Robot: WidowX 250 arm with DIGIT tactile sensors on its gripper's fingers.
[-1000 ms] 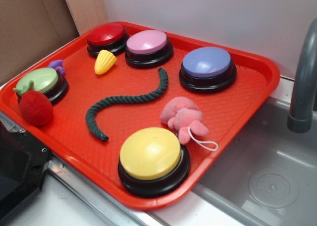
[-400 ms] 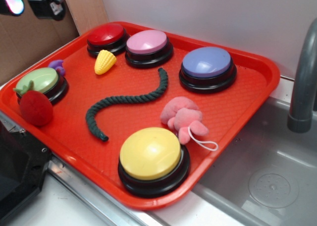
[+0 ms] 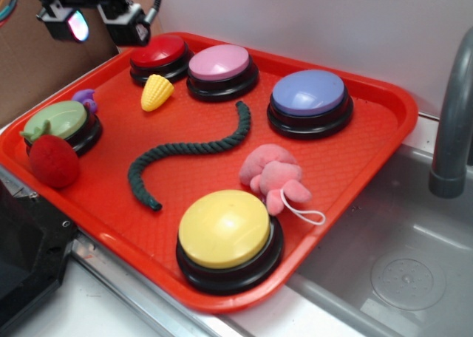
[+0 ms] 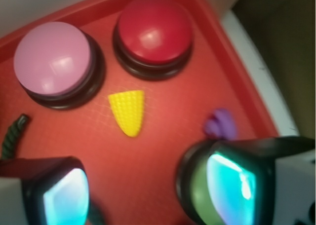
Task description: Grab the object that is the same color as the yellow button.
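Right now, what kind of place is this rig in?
Likely a toy kitchen or sink counter: a grey faucet over a steel sink basin, with a red tray of buttons and toys beside it.

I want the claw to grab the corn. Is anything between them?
No. In the wrist view only bare red plastic tray lies between the gripper and the small yellow ridged toy corn.

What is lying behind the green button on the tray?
Behind the green button a small purple object shows, close to its base. The button covers its lower part, so its full shape cannot be seen. The strawberry stands in front.
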